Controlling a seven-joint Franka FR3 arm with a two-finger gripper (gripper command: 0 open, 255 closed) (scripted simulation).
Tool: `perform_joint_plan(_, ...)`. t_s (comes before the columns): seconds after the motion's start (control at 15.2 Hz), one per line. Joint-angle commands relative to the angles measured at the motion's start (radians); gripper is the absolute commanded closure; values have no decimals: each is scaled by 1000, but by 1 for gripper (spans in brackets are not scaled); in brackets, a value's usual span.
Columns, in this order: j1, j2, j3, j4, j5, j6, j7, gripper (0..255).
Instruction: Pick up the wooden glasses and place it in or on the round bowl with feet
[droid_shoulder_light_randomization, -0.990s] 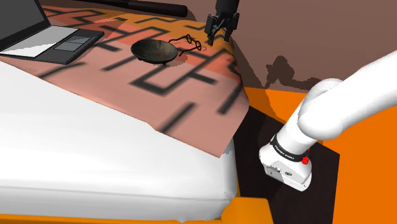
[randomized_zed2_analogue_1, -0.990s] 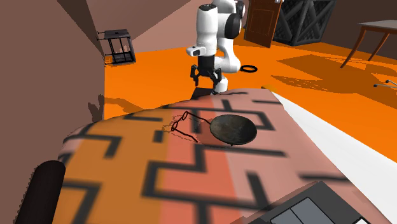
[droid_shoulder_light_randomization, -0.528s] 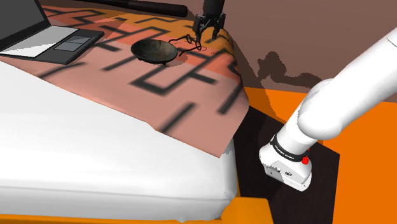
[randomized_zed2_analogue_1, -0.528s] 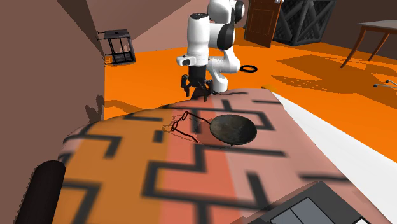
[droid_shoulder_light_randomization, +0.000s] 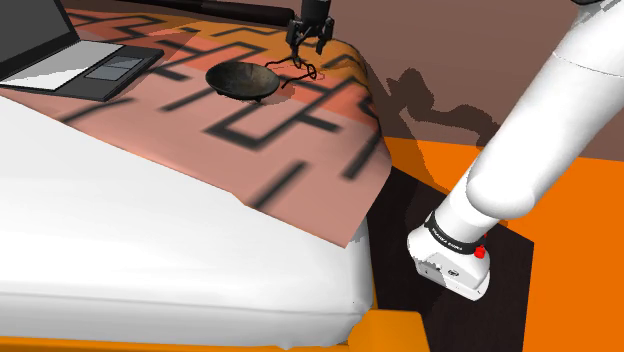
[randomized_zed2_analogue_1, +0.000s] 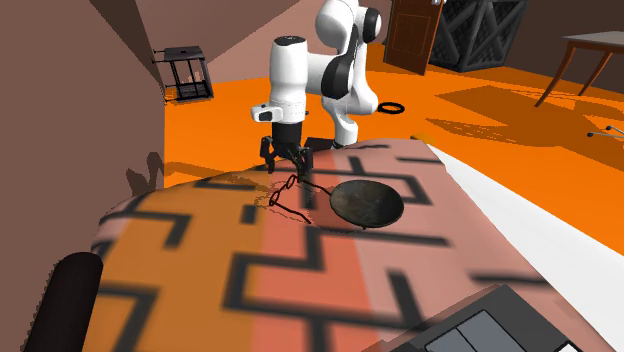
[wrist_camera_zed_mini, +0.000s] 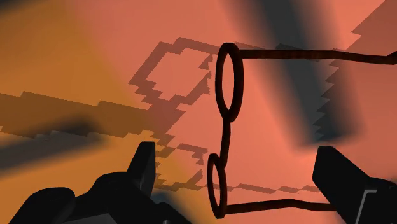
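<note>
The glasses (droid_shoulder_light_randomization: 301, 68) are a thin dark frame with two round rims, lying on the patterned orange and pink cover just beside the bowl. The round dark bowl (droid_shoulder_light_randomization: 243, 78) stands on small feet and has nothing in it. My black gripper (droid_shoulder_light_randomization: 308, 40) hangs open just above the glasses, near the cover's far edge. In the second exterior view the gripper (randomized_zed2_analogue_1: 285, 160) is behind the glasses (randomized_zed2_analogue_1: 285, 195), and the bowl (randomized_zed2_analogue_1: 367, 203) is at their right. The wrist view has the glasses (wrist_camera_zed_mini: 225, 137) lying between my spread fingers (wrist_camera_zed_mini: 145, 167), untouched.
An open laptop (droid_shoulder_light_randomization: 70, 50) sits on the cover at the shoulder view's upper left. A black cylinder (droid_shoulder_light_randomization: 230, 10) lies along the far edge. White bedding (droid_shoulder_light_randomization: 150, 250) covers the near part. The orange floor (randomized_zed2_analogue_1: 480, 110) lies beyond, with a table and door far off.
The arm has swung toward the shoulder view's left and come down, bringing the open gripper from beyond the cover's edge to right over the glasses. Glasses and bowl have not moved.
</note>
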Motion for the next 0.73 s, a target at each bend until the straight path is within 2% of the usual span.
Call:
perform_joint_plan(0.0,-2,35,-2,25,3,19,-1,0)
perform_joint_plan(0.4,-4,73,-2,-8,9,89,-4,0)
perform_joint_plan(0.66,-4,77,-2,-10,10,96,-5,0)
